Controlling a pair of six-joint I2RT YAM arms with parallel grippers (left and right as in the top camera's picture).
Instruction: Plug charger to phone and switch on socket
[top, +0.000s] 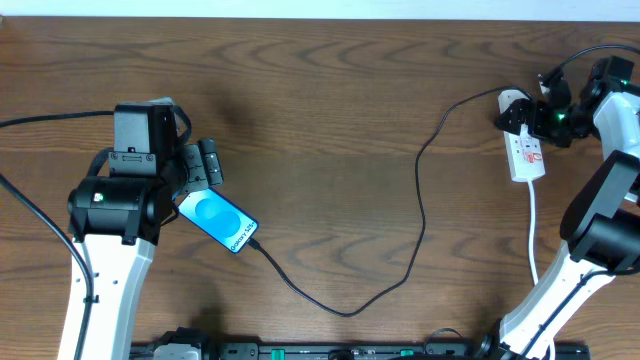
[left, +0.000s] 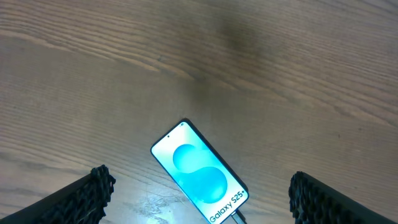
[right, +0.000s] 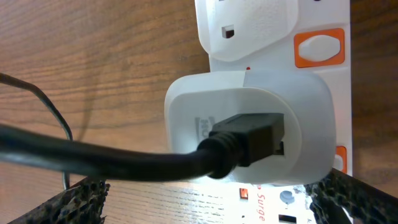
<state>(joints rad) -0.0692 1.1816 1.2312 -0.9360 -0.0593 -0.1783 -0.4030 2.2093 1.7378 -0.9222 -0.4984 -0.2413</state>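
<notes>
The phone (top: 218, 220) lies flat on the table with its blue screen lit. It also shows in the left wrist view (left: 199, 177). The charger's black cable (top: 420, 200) runs from the phone's lower end (left: 235, 216) in a loop across the table to a white plug (right: 249, 130) in the socket (top: 525, 150). My left gripper (top: 200, 165) (left: 200, 180) is open, well above the phone and apart from it. My right gripper (top: 535, 112) (right: 211, 186) is open over the socket's plug end, with a finger on either side of the white plug. An orange switch (right: 318, 48) shows beyond it.
The socket's white lead (top: 533, 225) runs toward the table's front beside the right arm's base. A thick black robot cable (top: 45, 120) lies at the far left. The wooden table (top: 330, 100) spans the view.
</notes>
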